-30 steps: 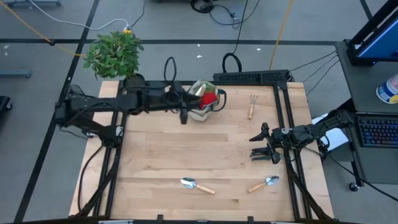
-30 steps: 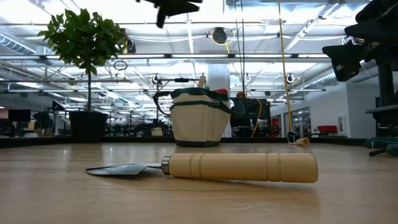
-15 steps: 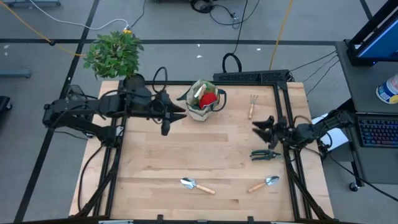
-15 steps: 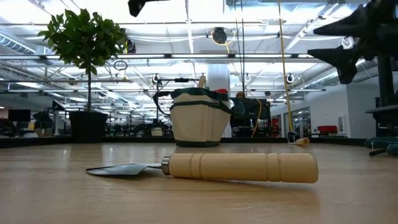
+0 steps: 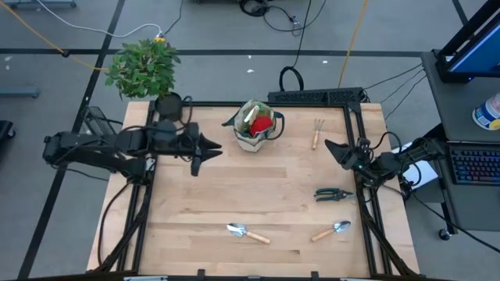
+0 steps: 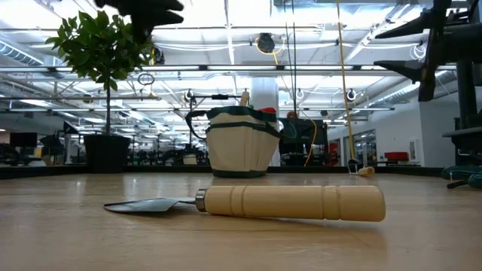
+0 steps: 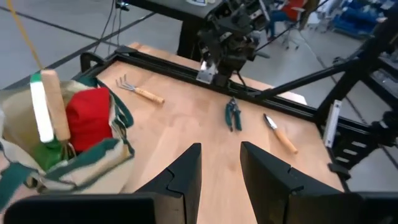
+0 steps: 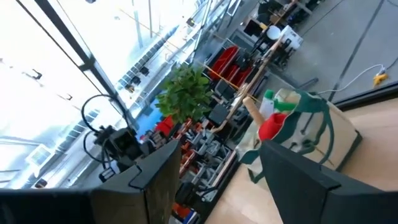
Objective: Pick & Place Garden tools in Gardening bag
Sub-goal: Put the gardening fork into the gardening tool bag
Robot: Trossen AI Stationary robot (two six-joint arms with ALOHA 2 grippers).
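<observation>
Bag [image 5: 255,126] contents mostly hidden; left gripper [image 5: 205,148] fingers narrowly parted, right gripper [image 5: 336,150] fingers wide, both empty.

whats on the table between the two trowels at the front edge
Nothing. In the high view the stretch of wooden table is bare between the left wooden-handled metal trowel and the right wooden-handled metal trowel; the black pruning shears lie farther back.

Beige gardening bag [image 5: 255,127] upright, glove inside — shears [image 5: 333,194], trowels, rake [image 5: 316,133] lie loose.
</observation>
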